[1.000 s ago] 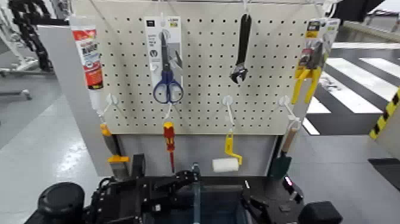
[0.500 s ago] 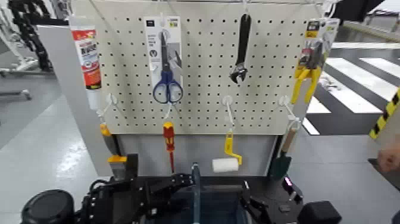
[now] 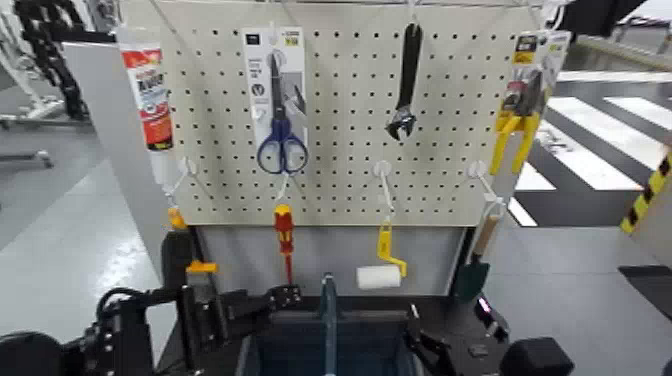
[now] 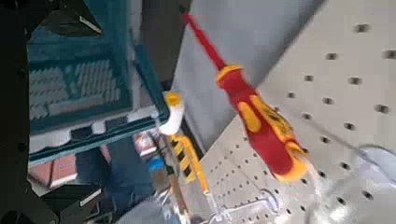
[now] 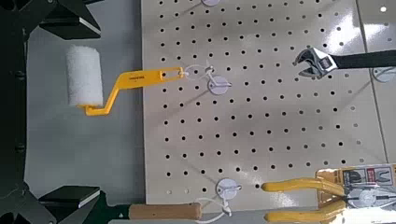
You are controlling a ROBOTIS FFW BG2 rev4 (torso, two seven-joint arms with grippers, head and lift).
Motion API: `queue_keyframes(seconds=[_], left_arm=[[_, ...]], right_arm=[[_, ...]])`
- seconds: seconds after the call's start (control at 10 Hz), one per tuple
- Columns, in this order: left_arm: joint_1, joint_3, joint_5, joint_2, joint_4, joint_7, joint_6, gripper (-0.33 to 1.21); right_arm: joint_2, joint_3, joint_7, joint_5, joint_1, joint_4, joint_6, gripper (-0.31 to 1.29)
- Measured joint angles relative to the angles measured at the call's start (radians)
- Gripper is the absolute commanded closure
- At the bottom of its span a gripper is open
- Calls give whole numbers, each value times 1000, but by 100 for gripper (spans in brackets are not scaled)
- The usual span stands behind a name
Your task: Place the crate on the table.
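Note:
The dark blue crate (image 3: 320,350) sits at the bottom centre of the head view, its thin upright handle bar (image 3: 328,305) in the middle. It rests on the black table (image 3: 445,308) below the pegboard. My left gripper (image 3: 270,298) is open and empty just left of the crate's far left corner. In the left wrist view the crate's ribbed wall (image 4: 75,79) shows between the spread fingers (image 4: 65,17). My right gripper (image 3: 428,350) is open and empty at the crate's right side; its fingers (image 5: 58,13) frame the pegboard.
A pale pegboard (image 3: 340,110) stands right behind the table with scissors (image 3: 281,120), a wrench (image 3: 404,85), yellow pliers (image 3: 515,120), a red screwdriver (image 3: 285,240) and a paint roller (image 3: 378,275). The screwdriver (image 4: 247,103) hangs close to my left gripper.
My left arm has drawn back to the left, off the crate, and more of the crate's inside shows. The right arm has not moved. A hand seen briefly at the right edge is gone.

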Motion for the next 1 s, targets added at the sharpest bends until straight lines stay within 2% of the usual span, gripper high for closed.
queue_keyframes(seconds=[0.2, 0.4, 0.6, 0.8, 1.0], left_arm=[[83, 16, -182, -9, -125, -8, -117, 11], [167, 4, -424, -30, -216, -61, -280, 11], [243, -24, -652, -58, -261, -87, -452, 11], [314, -53, -841, -89, -277, -67, -599, 11], [366, -82, -987, -107, -277, -56, -693, 11]], right_arm=[[0, -1, 0, 0, 1, 0, 0, 12], [0, -3, 0, 0, 3, -2, 0, 12], [1, -6, 0, 2, 5, -2, 0, 12], [2, -8, 0, 6, 8, -2, 1, 12], [5, -12, 0, 15, 12, -3, 2, 13]])
